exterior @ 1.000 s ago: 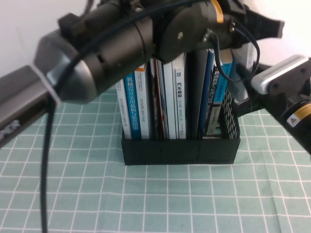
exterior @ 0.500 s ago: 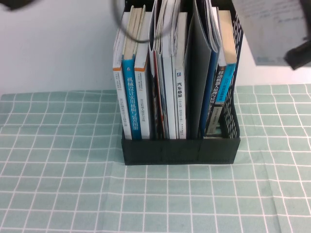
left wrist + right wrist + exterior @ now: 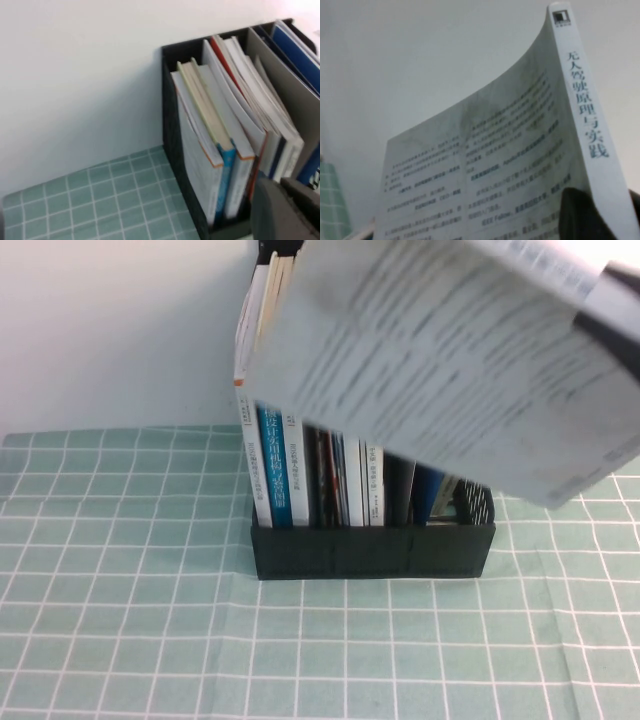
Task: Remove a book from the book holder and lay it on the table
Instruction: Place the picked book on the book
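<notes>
The book (image 3: 450,370) is out of the book holder and hangs tilted in the air close to the high camera, its text-covered back cover facing it. My right gripper (image 3: 612,215) is shut on the book (image 3: 495,165) at its white spine, one dark finger (image 3: 582,215) pressed on the cover. In the high view, part of that gripper (image 3: 618,305) shows at the right edge. The black book holder (image 3: 370,550) stands on the green gridded table (image 3: 130,620). My left gripper (image 3: 287,212) hovers high above the table, outside the high view.
Several books stay upright in the holder, among them blue-spined ones (image 3: 275,475) on its left side and a dark grey folder (image 3: 280,85) further along. A white wall (image 3: 110,330) rises right behind the holder. Green cloth stretches in front and to the left.
The arms that filled the high view a second ago have pulled away. The book has come up out of the holder and swung across the upper right of the view.
</notes>
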Robot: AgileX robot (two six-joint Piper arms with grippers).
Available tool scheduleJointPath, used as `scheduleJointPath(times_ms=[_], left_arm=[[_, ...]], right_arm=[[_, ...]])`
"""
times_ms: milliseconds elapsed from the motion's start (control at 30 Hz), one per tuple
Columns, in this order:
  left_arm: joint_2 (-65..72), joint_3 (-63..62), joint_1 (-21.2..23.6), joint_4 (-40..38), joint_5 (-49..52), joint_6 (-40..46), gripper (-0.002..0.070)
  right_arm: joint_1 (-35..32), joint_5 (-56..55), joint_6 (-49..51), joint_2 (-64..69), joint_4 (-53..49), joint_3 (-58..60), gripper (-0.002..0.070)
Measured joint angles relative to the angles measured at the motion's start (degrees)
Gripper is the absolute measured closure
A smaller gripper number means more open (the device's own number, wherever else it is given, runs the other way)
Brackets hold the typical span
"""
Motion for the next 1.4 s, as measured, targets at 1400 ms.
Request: scheduleJointPath(times_ms=[1400], left_arm=[[-36.99, 51.21, 0.00, -9.90, -37.03, -21.38, 0.0678]], right_arm=[[15.90, 13.90, -19.15, 36.63, 6.39, 0.24, 0.0559]])
